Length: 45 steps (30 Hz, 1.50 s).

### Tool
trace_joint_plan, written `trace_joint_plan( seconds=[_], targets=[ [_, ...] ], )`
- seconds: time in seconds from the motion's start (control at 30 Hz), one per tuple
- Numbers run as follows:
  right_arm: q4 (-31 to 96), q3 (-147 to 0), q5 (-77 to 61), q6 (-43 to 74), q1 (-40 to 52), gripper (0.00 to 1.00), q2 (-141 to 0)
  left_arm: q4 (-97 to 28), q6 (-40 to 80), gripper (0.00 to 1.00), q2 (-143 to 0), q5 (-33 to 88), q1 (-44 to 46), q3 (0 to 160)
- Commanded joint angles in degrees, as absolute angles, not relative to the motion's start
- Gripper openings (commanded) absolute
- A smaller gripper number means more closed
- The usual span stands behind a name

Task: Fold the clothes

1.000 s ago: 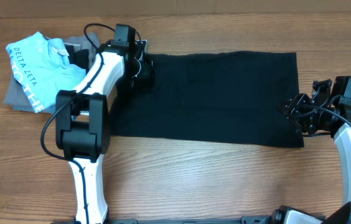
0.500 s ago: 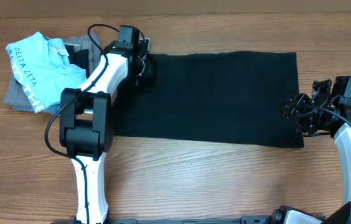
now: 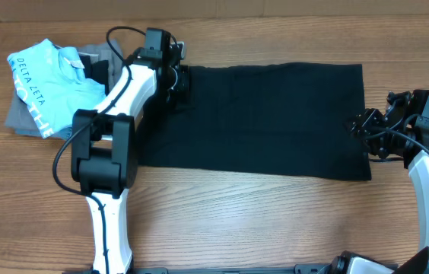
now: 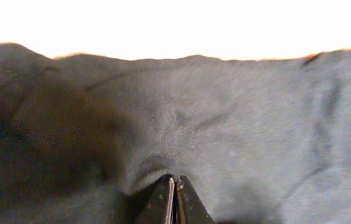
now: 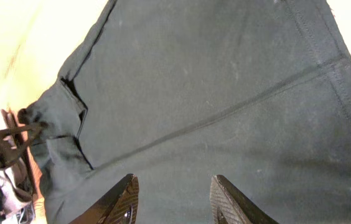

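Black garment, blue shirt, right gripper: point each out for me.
black garment [image 3: 268,114], overhead view, middle of the flat cloth.
blue shirt [image 3: 51,85], overhead view, its lettered front.
right gripper [image 5: 174,182], right wrist view, midway between open fingertips.

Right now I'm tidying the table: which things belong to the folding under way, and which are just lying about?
In use: black garment; left gripper, shut on its corner; right gripper, open.
Lying about: light blue shirt; grey cloth under it.

Black garment [image 3: 268,118], spread flat as a wide rectangle across the middle of the desk [image 3: 237,221], long axis running left to right, upper-left corner bunched; light blue printed T-shirt [image 3: 43,84] lies crumpled on a grey garment [image 3: 18,118] at far left
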<state>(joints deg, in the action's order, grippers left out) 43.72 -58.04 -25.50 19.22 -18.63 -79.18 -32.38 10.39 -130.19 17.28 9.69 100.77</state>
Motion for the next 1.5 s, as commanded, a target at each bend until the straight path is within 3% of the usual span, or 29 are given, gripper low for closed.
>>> trace_joint_plan(
  seconds=[0.0, 0.1, 0.47, 0.83, 0.93, 1.03, 1.3, 1.47],
  targets=[
    [38.68, -59.2, -21.19, 23.27, -18.28, 0.43, -79.15, -31.11, 10.76, 0.04, -123.83, 18.06, 8.25, 102.3],
    [33.82, -59.2, -20.67, 23.97, -18.28, 0.48, -80.75, -30.57, 10.76, 0.04, -122.78, 18.06, 8.16, 102.3],
    [11.35, -59.22, -19.84, 24.23, -18.59, 0.5, -92.09, -24.75, 13.56, 0.04, -121.73, 20.8, 8.16, 102.3],
    [9.5, -59.22, -14.2, 24.27, -18.76, 0.5, -96.92, -35.38, 13.5, 0.05, -118.67, 19.14, 7.81, 102.3],
    [10.22, -59.22, -14.22, 24.27, -18.74, 0.5, -97.27, -36.01, 13.21, 0.15, -116.77, 17.34, 7.01, 102.3],
    [10.35, -59.22, -15.07, 24.27, -18.7, 0.51, -97.27, -36.56, 12.84, 0.41, -115.72, 17.41, 6.35, 102.3],
    [12.05, -59.22, -15.07, 24.27, -18.7, 0.51, -97.27, -45.54, 7.25, 0.43, -115.98, 16.45, 8.01, 102.26],
    [12.75, -59.22, -15.09, 24.29, -18.7, 0.51, -97.27, -46.5, 5.69, 0.5, -118.89, 5.96, 10.68, 100.82]
  ],
)
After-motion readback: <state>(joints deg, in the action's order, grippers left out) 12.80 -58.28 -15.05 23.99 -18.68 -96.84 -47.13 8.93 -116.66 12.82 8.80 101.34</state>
